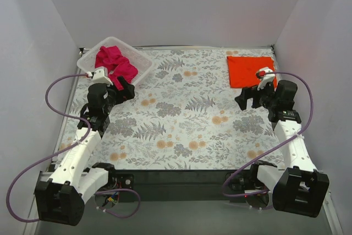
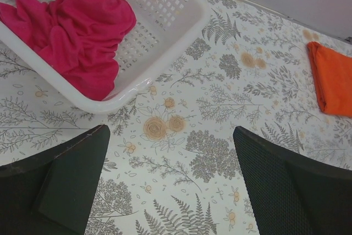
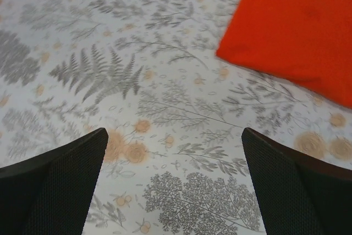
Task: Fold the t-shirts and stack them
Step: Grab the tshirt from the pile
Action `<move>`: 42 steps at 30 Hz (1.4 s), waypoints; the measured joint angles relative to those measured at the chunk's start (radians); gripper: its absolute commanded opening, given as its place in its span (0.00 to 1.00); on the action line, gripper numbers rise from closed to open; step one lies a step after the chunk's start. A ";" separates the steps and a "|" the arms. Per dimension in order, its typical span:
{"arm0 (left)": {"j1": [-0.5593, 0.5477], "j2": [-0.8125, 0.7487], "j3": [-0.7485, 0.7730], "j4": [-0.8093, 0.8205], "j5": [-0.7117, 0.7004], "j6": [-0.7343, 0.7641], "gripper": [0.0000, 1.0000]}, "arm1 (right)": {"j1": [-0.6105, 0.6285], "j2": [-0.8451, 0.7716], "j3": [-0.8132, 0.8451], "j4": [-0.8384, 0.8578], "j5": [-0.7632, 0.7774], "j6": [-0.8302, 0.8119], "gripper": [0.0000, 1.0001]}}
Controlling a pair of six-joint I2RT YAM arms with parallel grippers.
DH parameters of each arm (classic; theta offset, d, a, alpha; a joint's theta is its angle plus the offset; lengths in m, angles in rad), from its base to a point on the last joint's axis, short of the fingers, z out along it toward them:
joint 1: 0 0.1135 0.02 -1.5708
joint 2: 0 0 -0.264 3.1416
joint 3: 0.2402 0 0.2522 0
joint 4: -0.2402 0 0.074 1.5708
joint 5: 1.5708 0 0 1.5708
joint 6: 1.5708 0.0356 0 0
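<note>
Magenta-pink t-shirt [image 1: 115, 63] lies crumpled inside the white mesh basket [image 1: 144, 65], which sits at the far-left corner of the floral counter [image 1: 187, 127]. Orange-red t-shirt [image 1: 250, 71] lies folded flat on the counter, well apart from the basket, at the opposite far corner. Left tool [image 1: 125, 89]: jaws apart, empty, over bare counter just beside the basket's near rim; right tool [image 1: 246, 100]: jaws apart, empty, far across from the basket, near the orange-red t-shirt's front edge.
</note>
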 measured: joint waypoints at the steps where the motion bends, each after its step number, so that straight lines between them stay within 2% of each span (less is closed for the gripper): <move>1: 0.000 0.011 0.001 0.001 0.000 0.000 0.89 | 0.000 0.008 0.008 -0.022 -0.079 -0.052 0.98; 5: 0.000 0.099 0.023 -0.003 0.010 -0.006 0.89 | 0.007 0.042 0.022 -0.088 -0.409 -0.211 0.98; 9: 0.008 0.203 0.082 -0.010 0.051 -0.027 0.89 | 0.008 0.043 0.019 -0.114 -0.541 -0.291 0.98; 11: 0.027 0.270 0.138 -0.009 0.089 -0.044 0.89 | 0.008 0.042 0.011 -0.121 -0.564 -0.309 0.97; 14: 0.084 0.408 0.267 -0.014 0.146 -0.091 0.82 | 0.008 0.036 -0.005 -0.130 -0.572 -0.322 0.97; 16: 0.119 0.519 0.377 -0.024 0.173 -0.127 0.77 | 0.008 0.036 -0.007 -0.138 -0.571 -0.323 0.96; 19: 0.158 0.719 0.581 -0.072 0.173 -0.171 0.76 | 0.008 0.036 -0.007 -0.140 -0.570 -0.322 0.96; 22: 0.177 0.908 0.768 -0.124 0.119 -0.197 0.76 | 0.007 0.035 -0.007 -0.141 -0.568 -0.322 0.96; 26: 0.187 1.099 0.935 -0.208 0.005 -0.205 0.76 | 0.003 0.036 -0.007 -0.143 -0.567 -0.321 0.95; 32: 0.189 1.239 1.044 -0.290 -0.092 -0.177 0.76 | 0.002 0.038 -0.007 -0.146 -0.563 -0.320 0.95; 35: 0.189 1.273 1.076 -0.305 -0.108 -0.152 0.67 | 0.002 0.040 -0.007 -0.147 -0.558 -0.318 0.96; 37: 0.189 1.300 1.106 -0.312 -0.107 -0.136 0.53 | 0.002 0.040 -0.007 -0.147 -0.554 -0.317 0.95; 39: 0.189 1.328 1.130 -0.312 -0.097 -0.119 0.37 | 0.001 0.040 -0.007 -0.147 -0.548 -0.317 0.95; 40: 0.189 1.336 1.134 -0.313 -0.092 -0.112 0.15 | -0.001 0.040 -0.007 -0.147 -0.548 -0.317 0.96; 42: 0.189 1.342 1.134 -0.322 -0.077 -0.093 0.00 | -0.005 0.040 -0.007 -0.147 -0.546 -0.317 0.95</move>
